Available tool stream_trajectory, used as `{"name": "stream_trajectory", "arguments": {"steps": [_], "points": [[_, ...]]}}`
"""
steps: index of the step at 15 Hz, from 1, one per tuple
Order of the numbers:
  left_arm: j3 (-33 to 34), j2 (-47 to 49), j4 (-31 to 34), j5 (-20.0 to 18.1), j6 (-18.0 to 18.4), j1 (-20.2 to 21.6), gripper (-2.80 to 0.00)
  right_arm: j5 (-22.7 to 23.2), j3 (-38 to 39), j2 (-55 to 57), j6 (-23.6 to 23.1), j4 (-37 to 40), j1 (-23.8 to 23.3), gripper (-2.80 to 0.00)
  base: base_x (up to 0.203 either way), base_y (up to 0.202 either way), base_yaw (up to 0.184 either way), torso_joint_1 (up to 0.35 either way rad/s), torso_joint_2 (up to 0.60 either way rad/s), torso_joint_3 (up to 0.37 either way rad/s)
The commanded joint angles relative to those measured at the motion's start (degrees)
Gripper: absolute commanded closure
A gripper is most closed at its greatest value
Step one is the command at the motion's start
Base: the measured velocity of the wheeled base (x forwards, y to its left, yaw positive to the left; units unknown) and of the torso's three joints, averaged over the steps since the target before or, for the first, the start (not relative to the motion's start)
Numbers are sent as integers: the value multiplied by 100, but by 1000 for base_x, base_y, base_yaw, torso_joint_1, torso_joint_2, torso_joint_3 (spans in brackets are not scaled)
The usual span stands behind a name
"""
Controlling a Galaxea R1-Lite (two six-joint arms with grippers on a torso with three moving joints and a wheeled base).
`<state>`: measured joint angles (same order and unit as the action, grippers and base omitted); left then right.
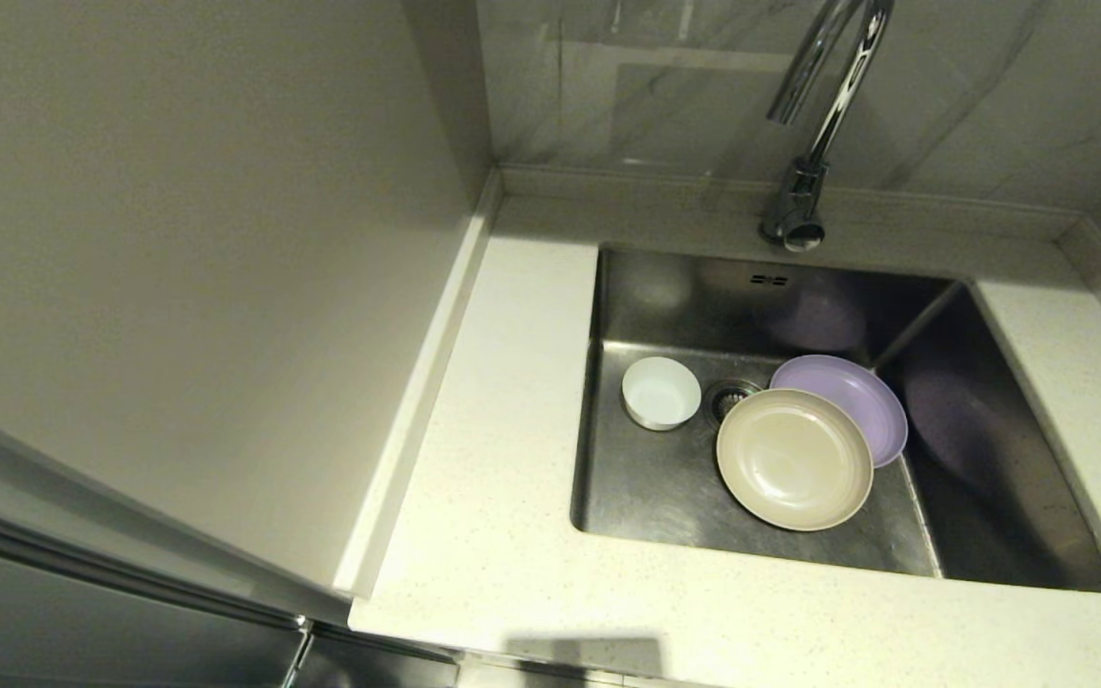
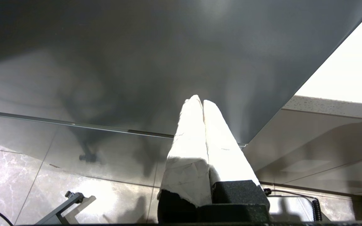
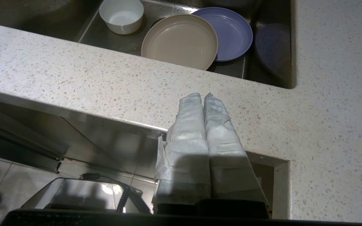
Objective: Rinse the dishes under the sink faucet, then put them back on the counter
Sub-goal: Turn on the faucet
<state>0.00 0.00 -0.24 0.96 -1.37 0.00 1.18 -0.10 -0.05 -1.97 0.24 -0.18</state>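
Three dishes lie in the steel sink (image 1: 665, 497). A small white bowl (image 1: 660, 392) (image 3: 122, 15) stands left of the drain strainer (image 1: 728, 395). The beige plate (image 1: 793, 459) (image 3: 179, 41) overlaps a lilac plate (image 1: 852, 399) (image 3: 231, 33) behind it. The chrome faucet (image 1: 823, 115) arches over the sink's back edge. Neither arm shows in the head view. My right gripper (image 3: 203, 94) is shut and empty, held at the counter's front edge with its fingertips above countertop level. My left gripper (image 2: 200, 99) is shut and empty, low beside a grey cabinet panel (image 2: 137, 62).
The speckled counter (image 1: 474, 516) surrounds the sink, with a wide strip on the left and a narrower one on the right. A tall grey cabinet side (image 1: 178, 239) stands at the left. Marbled wall tile (image 1: 665, 86) rises behind the faucet.
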Motion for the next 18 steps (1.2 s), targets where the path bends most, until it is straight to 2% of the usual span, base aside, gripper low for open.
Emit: {"name": "stream_trajectory", "arguments": {"steps": [1, 18], "points": [[0, -9, -2, 1, -4, 0, 0, 5, 1, 5, -5, 2, 1, 0, 0, 0, 0, 0, 0, 0], [0, -9, -2, 1, -4, 0, 0, 5, 1, 5, -5, 2, 1, 0, 0, 0, 0, 0, 0, 0]]}}
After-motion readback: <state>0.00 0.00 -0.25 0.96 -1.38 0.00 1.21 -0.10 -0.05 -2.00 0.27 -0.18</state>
